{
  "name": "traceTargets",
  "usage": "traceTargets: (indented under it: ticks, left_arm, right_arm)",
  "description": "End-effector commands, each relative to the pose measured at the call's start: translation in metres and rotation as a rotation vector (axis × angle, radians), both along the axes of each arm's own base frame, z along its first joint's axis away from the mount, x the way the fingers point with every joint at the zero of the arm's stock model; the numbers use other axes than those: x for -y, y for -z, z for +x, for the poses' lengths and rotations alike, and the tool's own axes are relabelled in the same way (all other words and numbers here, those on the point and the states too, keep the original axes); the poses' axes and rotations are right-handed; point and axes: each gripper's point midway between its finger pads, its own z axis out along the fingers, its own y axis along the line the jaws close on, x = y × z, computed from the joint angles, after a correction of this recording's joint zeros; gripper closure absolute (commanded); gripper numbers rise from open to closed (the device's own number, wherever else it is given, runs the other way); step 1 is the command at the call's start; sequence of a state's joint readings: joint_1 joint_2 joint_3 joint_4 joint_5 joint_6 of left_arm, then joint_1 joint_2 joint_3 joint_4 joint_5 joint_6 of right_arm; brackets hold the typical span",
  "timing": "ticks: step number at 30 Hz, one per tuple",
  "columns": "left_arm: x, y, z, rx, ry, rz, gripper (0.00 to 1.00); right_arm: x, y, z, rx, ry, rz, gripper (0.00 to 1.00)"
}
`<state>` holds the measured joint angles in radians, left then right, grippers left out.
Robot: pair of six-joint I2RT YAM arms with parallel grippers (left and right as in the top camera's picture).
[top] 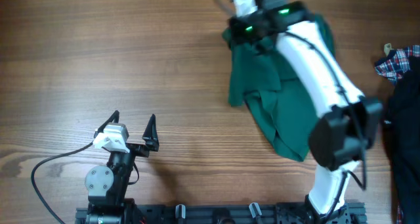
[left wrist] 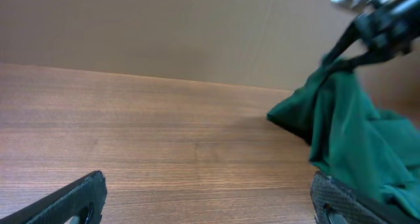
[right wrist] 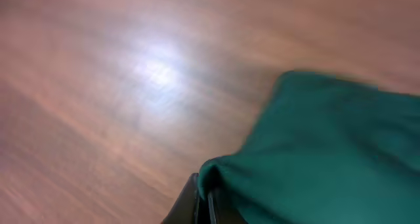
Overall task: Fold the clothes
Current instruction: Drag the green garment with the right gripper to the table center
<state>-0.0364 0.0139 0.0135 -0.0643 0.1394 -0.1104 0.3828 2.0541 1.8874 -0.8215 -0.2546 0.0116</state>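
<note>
Overhead, my right hand (top: pixel 248 28) pinches an edge of the green garment (top: pixel 279 112), raised so it drapes. My left hand (top: pixel 134 117) hovers wide, left of it.

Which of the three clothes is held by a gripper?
The green one: the right gripper pinches it, while the plaid one and the dark one lie free at the right.
</note>
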Motion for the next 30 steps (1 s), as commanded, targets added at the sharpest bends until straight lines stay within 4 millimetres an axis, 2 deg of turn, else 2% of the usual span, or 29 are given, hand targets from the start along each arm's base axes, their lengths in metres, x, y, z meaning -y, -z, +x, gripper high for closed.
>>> traceTargets:
  ticks: [1,6,14,17,30]
  left_arm:
    - [-0.003,0.002,0.000,-0.002,-0.016,-0.009,0.00]
    - [-0.003,0.002,0.000,-0.002,-0.016,-0.009,0.00]
    - [-0.003,0.002,0.000,-0.002,-0.016,-0.009,0.00]
    - [-0.003,0.002,0.000,-0.002,-0.016,-0.009,0.00]
    - [-0.003,0.002,0.000,-0.002,-0.016,-0.009,0.00]
  right_arm:
    - [-0.057,0.025,-0.028,-0.051,-0.111,-0.001,0.96]
    - [-0.116,0.043,-0.067,-0.070,-0.245,-0.014,0.96]
    - [-0.168,0.045,-0.121,-0.076,-0.385,-0.025,0.96]
    - [-0.178,0.048,-0.140,-0.094,-0.420,-0.037,0.96]
    - [-0.172,0.055,-0.160,-0.223,-0.354,-0.040,0.96]
